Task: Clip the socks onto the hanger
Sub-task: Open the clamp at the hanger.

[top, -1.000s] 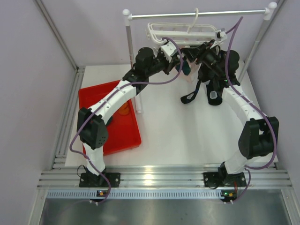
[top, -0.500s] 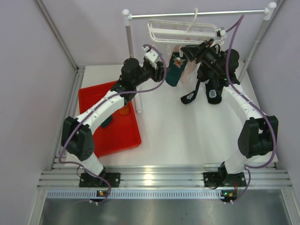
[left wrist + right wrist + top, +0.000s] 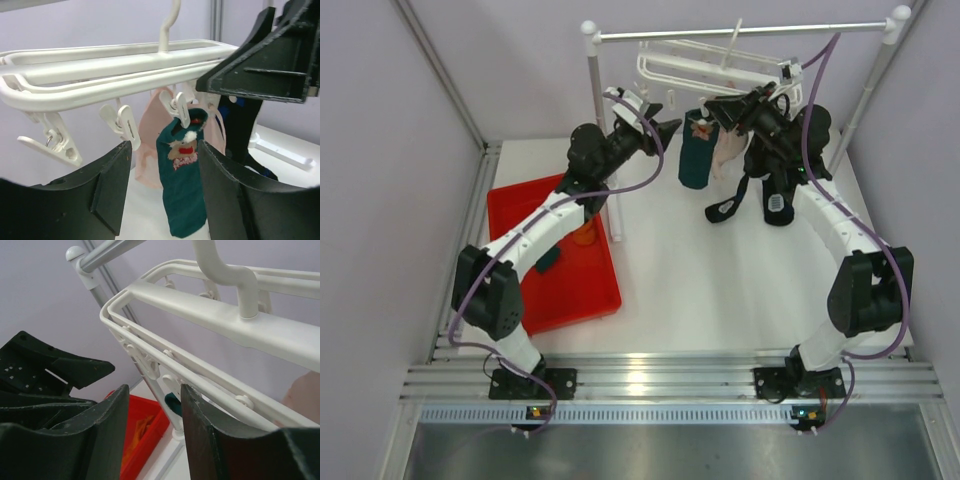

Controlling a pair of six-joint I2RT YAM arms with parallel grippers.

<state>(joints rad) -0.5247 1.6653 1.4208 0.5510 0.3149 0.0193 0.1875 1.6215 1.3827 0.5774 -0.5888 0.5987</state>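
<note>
The white hanger (image 3: 710, 68) hangs by its hook from the metal rail. One dark teal sock (image 3: 696, 155) with a patterned patch hangs from a clip at its front edge. My left gripper (image 3: 665, 128) is open and empty, just left of the sock and apart from it. In the left wrist view the sock (image 3: 182, 185) shows between the open fingers, farther off, below the hanger (image 3: 100, 70). My right gripper (image 3: 715, 108) is open and empty beside the hanger's front rail (image 3: 210, 305). An orange sock (image 3: 584, 233) and another teal sock (image 3: 548, 260) lie in the red tray.
The red tray (image 3: 520, 200) sits at the left. Pale pink socks (image 3: 725, 155) and long black socks (image 3: 732, 200) hang from the hanger behind the teal one. The rail stand's white post (image 3: 603, 150) stands between the tray and the hanger. Empty clips (image 3: 122, 122) dangle on the left.
My left gripper has let go of the teal sock and drawn back to the left, away from the hanger. The sock stays hanging from its clip. The right arm has barely moved.
</note>
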